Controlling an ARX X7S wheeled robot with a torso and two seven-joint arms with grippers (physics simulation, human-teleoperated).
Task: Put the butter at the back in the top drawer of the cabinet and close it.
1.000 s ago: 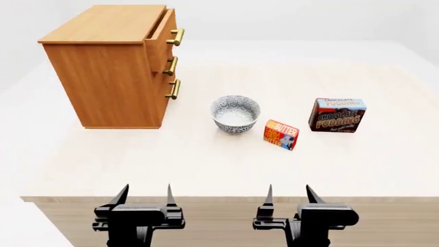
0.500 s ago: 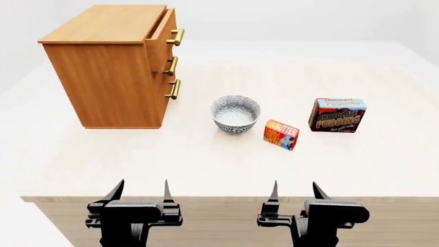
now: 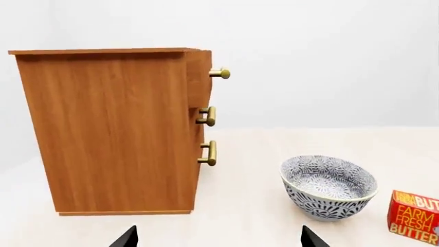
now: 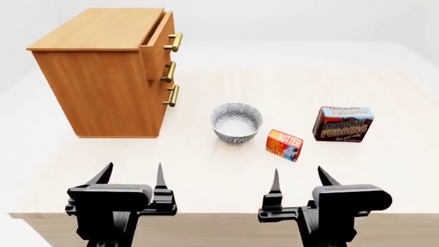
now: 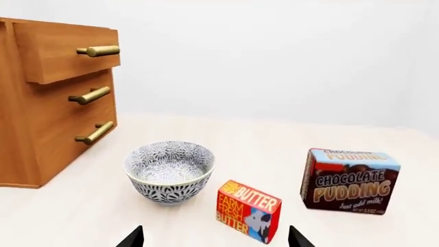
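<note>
The butter (image 4: 283, 145) is a small orange-red carton standing on the table right of the bowl; it also shows in the right wrist view (image 5: 248, 210) and at the edge of the left wrist view (image 3: 414, 223). The cabinet (image 4: 103, 77) stands at the back left, its top drawer (image 4: 159, 38) pulled out slightly past the two below. My left gripper (image 4: 131, 173) is open near the table's front edge, nothing between its fingers. The right gripper (image 4: 299, 180) is open too, just in front of the butter and apart from it.
A patterned bowl (image 4: 237, 122) sits between the cabinet and the butter. A chocolate pudding box (image 4: 343, 123) stands to the butter's right. The table's front edge (image 4: 219, 213) runs just under both grippers.
Both grippers have come forward over the table's front edge and risen in view. The head view has shifted a little closer. Nothing on the table has moved.
</note>
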